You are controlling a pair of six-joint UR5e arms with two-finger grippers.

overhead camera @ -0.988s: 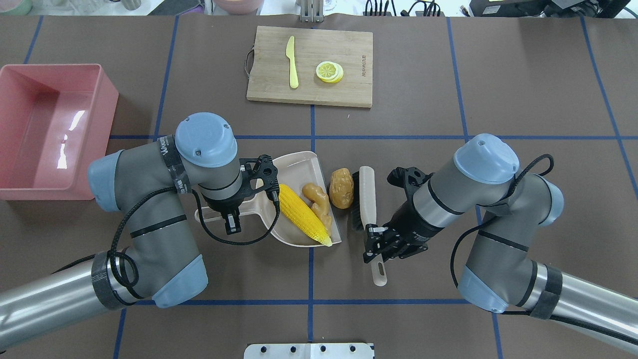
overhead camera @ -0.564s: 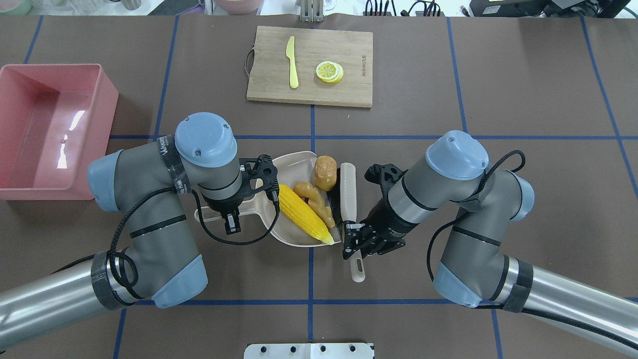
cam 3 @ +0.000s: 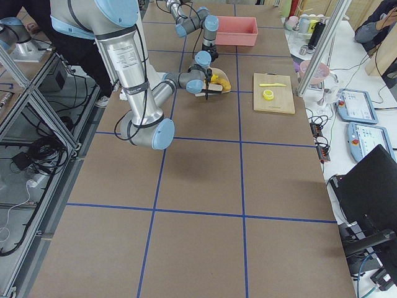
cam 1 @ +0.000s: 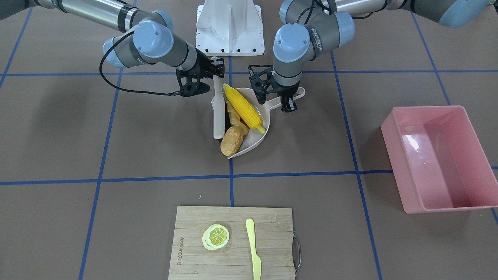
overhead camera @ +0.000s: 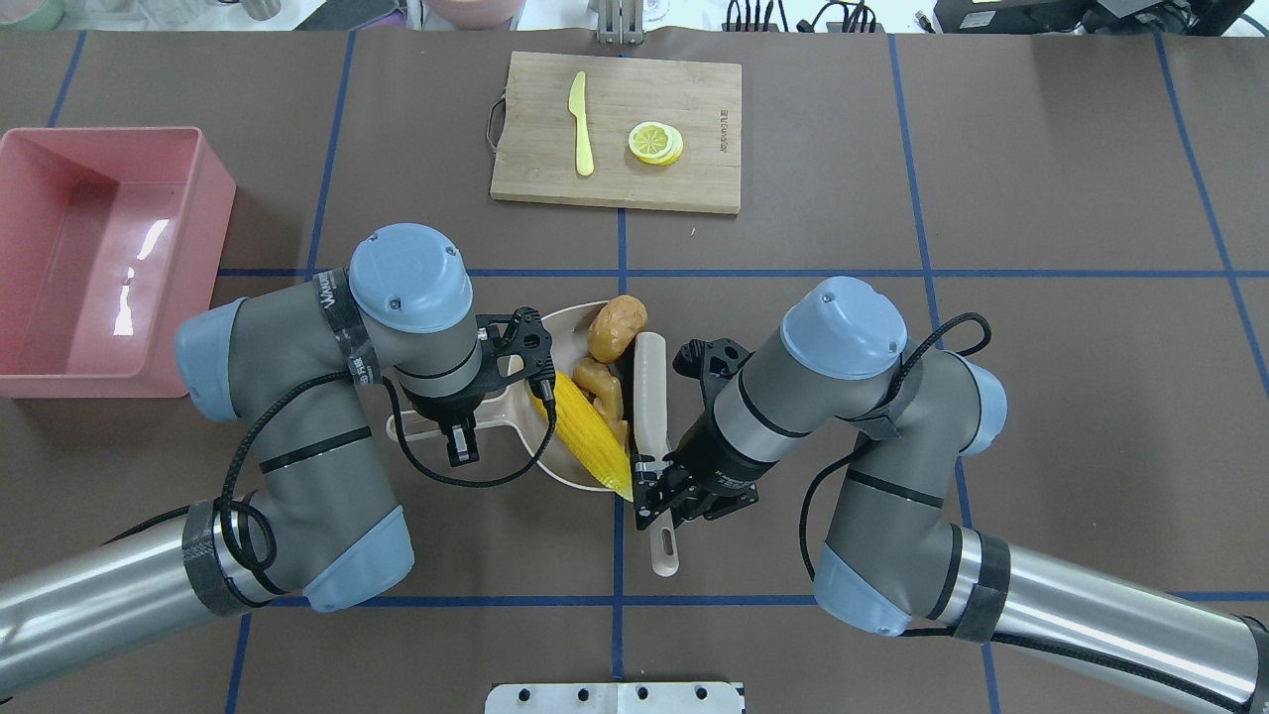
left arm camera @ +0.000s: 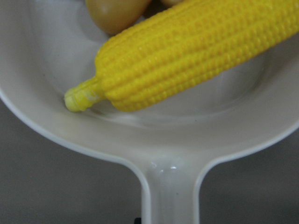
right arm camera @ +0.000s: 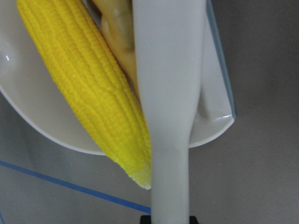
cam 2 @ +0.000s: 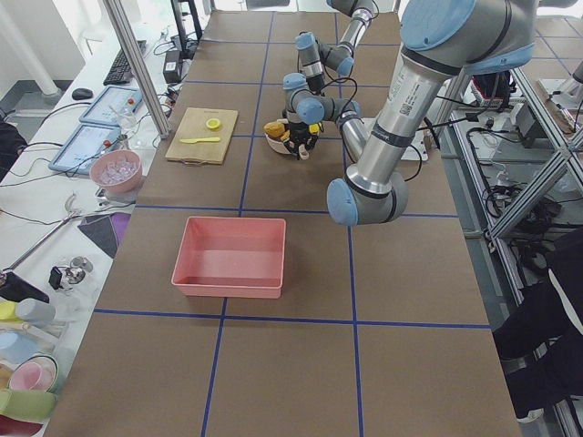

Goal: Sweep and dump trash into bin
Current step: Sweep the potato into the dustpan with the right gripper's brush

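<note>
Left end effector clamped, right one clamped

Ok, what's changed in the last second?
The right gripper swept the brush left, against the mouth of the dustpan, pushing the potato to its far corner and crowding ginger and corn deeper. The left gripper still holds the handle; bin unmoved.

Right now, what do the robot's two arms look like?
Both the left arm and right arm are grey tubes with pale blue round joint caps, silver lower sections and black bands. A black cable loops to each black tool, the left tool and the right tool. A band on the left arm carries white lettering.
</note>
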